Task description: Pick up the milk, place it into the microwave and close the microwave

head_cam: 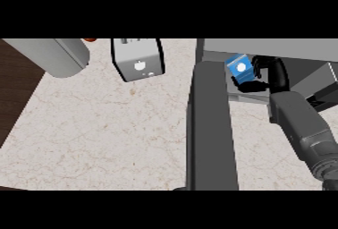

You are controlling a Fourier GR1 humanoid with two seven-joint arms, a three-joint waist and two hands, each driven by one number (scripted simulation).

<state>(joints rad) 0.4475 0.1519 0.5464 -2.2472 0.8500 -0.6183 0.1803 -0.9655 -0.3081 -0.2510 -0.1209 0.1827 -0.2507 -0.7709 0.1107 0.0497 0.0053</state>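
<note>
Right hand [267,74] curled round milk [239,67] at microwave [264,47] mouth; risk: carton tips on release, open door [211,129] then blocked. Left hand unseen.

Milk carton [239,68]: you see a small blue carton with a white round mark on its face, tilted, at the mouth of the microwave. Black fingers are curled round its lower right side.

Microwave [264,44]: you see a grey box at the upper right of the worktop [112,129]. Its door [211,129] stands swung wide open, a long dark grey slab reaching toward the lower edge.
</note>
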